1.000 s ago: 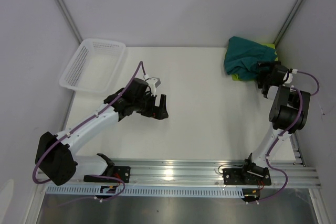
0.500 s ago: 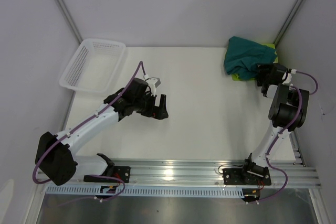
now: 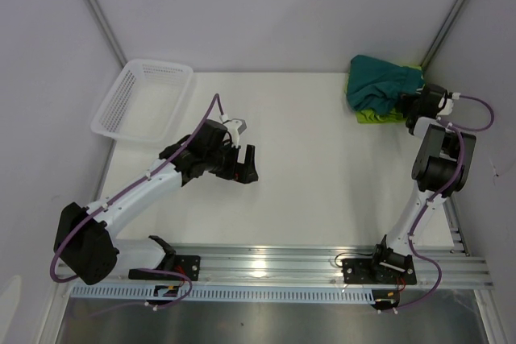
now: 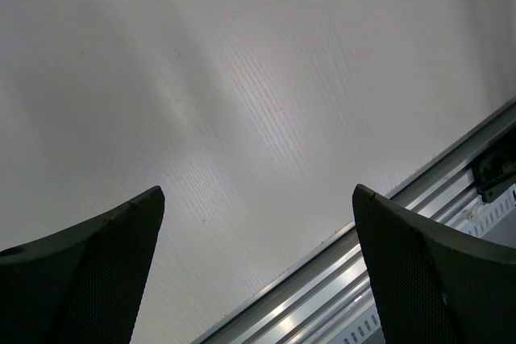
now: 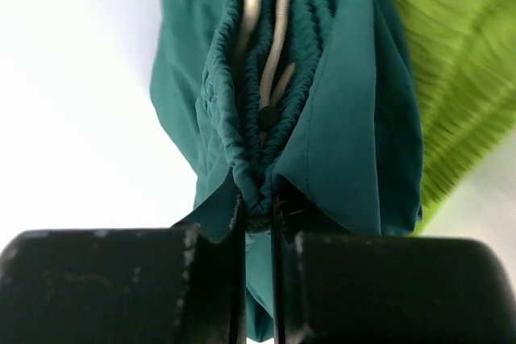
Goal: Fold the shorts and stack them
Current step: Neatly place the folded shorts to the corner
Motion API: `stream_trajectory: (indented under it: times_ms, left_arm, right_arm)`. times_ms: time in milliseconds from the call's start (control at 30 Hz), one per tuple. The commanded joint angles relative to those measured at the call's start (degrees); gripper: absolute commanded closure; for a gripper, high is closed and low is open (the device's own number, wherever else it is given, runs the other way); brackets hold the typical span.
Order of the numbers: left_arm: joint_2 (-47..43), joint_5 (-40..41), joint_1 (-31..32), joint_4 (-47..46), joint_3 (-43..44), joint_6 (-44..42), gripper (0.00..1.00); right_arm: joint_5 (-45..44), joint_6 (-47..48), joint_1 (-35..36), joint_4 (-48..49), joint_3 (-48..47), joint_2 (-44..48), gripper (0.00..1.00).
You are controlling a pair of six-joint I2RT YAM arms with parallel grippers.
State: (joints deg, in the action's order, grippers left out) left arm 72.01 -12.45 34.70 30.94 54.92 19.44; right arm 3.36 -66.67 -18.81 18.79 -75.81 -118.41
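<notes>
Presently, right hand (image 5: 258, 219): fingers nearly closed, pinching the gathered elastic waistband of the teal shorts (image 5: 347, 118), a crumpled soft-fabric heap with a pale cord drawstring (image 5: 278, 38), lying on the finely ridged lime shorts (image 5: 439, 54) at the upper right of the top view, on the white bench (image 3: 322, 159). Left hand (image 3: 246, 164): fingers spread fully wide, holding nothing, hanging over bare bench left of centre, arm stretched diagonally from the lower left. White plastic mesh basket (image 3: 141, 101), rectangular, upper left.
</notes>
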Motion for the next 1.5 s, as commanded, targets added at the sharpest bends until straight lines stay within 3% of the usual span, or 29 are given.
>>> stream_trajectory:
  times_ms: [0, 400, 633, 800, 1000, 1033, 1067, 1100, 1167, 1233, 1467]
  left_arm:
    - [-0.82, -0.91, -0.42, -1.23, -0.16, -0.90, 0.01]
    - [-1.08, -1.44, -0.42, -1.58, -0.33, -0.81, 0.01]
    - [-1.08, -1.53, -0.42, -1.58, -0.34, -0.81, 0.01]
    - [-1.08, -1.70, -0.42, -1.58, -0.42, -0.72, 0.01]
    - [-1.61, -1.62, -0.42, -1.50, -0.69, -0.72, 0.01]
    - [-1.69, -1.70, -0.42, -1.58, -0.77, -0.72, 0.01]
    - [-1.78, -1.79, -0.42, -1.50, -0.69, -0.63, 0.01]
    - [-1.87, -1.79, -0.33, -1.50, -0.69, -0.63, 0.01]
    - [-1.96, -1.70, -0.42, -1.49, -0.77, -0.63, 0.01]
    - [-2.22, -1.61, -0.42, -1.23, -0.60, -0.63, 0.01]
    - [-2.66, -1.44, -0.42, -0.79, -0.34, -0.63, 0.01]
  right_arm:
    - [-2.39, 3.56, -0.53, -4.01, -7.93, -0.77, 1.00]
    - [2.27, 8.75, -3.16, -20.61, -25.78, -7.00, 1.00]
    - [1.66, 10.77, -5.19, -22.65, -23.33, -6.40, 0.98]
    - [-1.68, 14.90, -6.24, -27.21, -22.98, -5.78, 0.90]
    - [0.86, 15.87, -8.61, -28.62, -23.85, -8.23, 0.85]
    - [1.12, 16.22, -9.22, -28.98, -24.38, -8.68, 0.74]
    - [2.00, 16.75, -9.40, -29.24, -25.78, -9.20, 0.49]
    - [1.75, 17.10, -9.49, -31.25, -26.75, -9.64, 0.34]
    - [0.43, 18.33, -9.67, -32.84, -27.72, -10.00, 0.19]
    - [-1.15, 19.29, -9.76, -33.12, -26.50, -7.64, 0.12]
    - [-7.66, 24.74, -7.83, -32.68, -19.65, 7.03, 0.11]
